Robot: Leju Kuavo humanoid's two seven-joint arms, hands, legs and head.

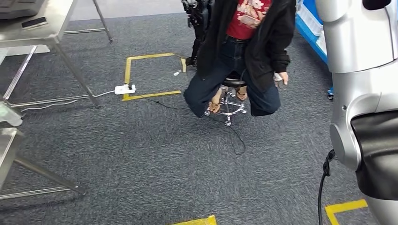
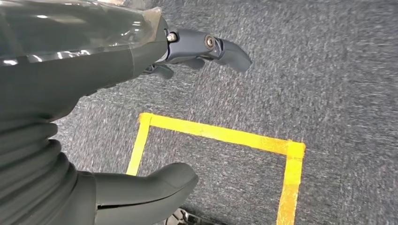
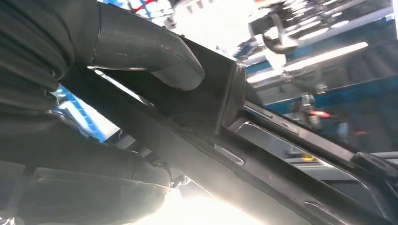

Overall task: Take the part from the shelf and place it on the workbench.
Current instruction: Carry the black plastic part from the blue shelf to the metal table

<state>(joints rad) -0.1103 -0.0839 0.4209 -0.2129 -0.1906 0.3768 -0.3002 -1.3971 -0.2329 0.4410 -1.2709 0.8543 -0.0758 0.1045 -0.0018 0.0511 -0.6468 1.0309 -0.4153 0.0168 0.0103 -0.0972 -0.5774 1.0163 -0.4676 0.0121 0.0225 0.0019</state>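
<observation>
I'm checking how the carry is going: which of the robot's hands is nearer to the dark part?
The right. The right hand grips the dark part, its thumb pressed on it. The left hand hangs apart over grey carpet and yellow floor tape, holding nothing.

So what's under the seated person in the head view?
A chrome-legged stool on grey carpet, with a black cable trailing from beneath it. The seat itself is mostly covered by the person.
</observation>
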